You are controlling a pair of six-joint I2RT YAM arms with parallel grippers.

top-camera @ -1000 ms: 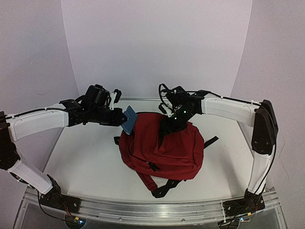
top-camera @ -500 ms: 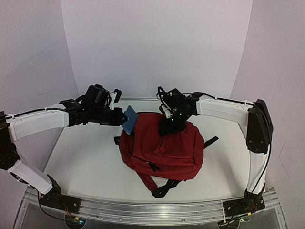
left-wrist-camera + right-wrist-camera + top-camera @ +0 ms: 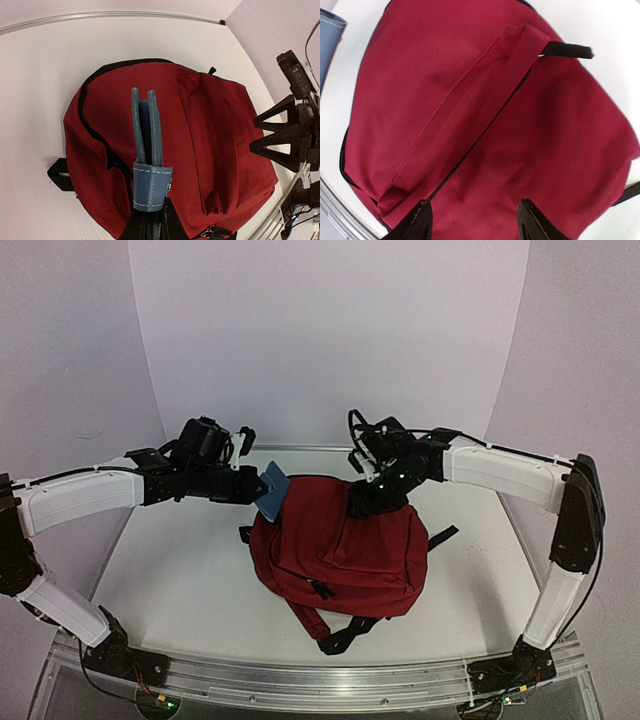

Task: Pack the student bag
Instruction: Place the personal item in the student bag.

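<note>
The student bag [image 3: 340, 550] lies flat on the white table, dark red, with its black straps toward the near edge. My left gripper [image 3: 250, 486] is shut on a blue stitched notebook [image 3: 272, 490], holding it on edge over the bag's upper-left rim. In the left wrist view the blue notebook [image 3: 146, 130] stands above the bag's [image 3: 215, 140] black zip line [image 3: 92, 130]. My right gripper [image 3: 368, 500] hovers over the bag's top, open. In the right wrist view its fingers [image 3: 417, 225] straddle bare red fabric of the bag [image 3: 485, 115] with nothing gripped.
A black strap [image 3: 442, 536] sticks out from the bag's right side and a strap loop [image 3: 345, 632] lies toward the near rail [image 3: 320, 680]. White walls close in the table's back and sides.
My right arm has swung its elbow out to the right and its gripper has shifted slightly right over the bag. The left arm and the notebook have not moved.
</note>
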